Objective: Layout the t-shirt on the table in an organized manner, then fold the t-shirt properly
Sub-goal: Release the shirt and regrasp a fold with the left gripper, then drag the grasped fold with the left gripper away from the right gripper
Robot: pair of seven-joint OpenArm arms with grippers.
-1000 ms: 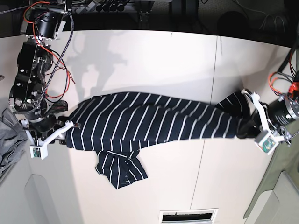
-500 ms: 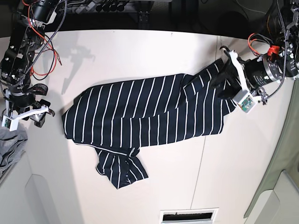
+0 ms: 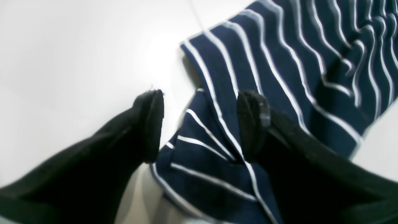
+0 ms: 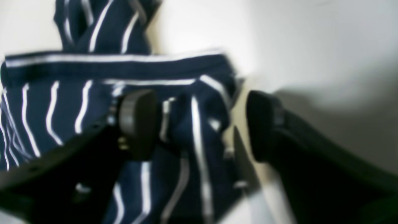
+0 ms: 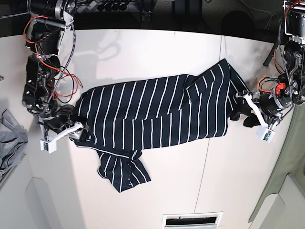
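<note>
The t-shirt (image 5: 152, 114), dark navy with thin white stripes, lies stretched sideways across the white table (image 5: 143, 52), one sleeve crumpled toward the front (image 5: 124, 174). My left gripper (image 5: 239, 113) is at the shirt's right end. In the left wrist view it (image 3: 200, 124) is open, its black fingers (image 3: 152, 124) straddling a striped edge of the t-shirt (image 3: 279, 56) that rests on the table. My right gripper (image 5: 80, 132) is at the shirt's left end. It (image 4: 200, 124) is open too, with bunched t-shirt cloth (image 4: 192, 81) between its spread fingers.
A plain grey garment (image 5: 9, 143) lies at the table's left edge. A thin dark seam (image 5: 214, 119) crosses the tabletop under the shirt's right part. A slotted vent (image 5: 193, 221) sits at the front edge. Red wires hang from the arm at the left (image 5: 62, 76).
Both grippers have opened wider. The left one let the shirt's right end go and came down toward the table. The right arm returned from the left edge to the shirt's left end.
</note>
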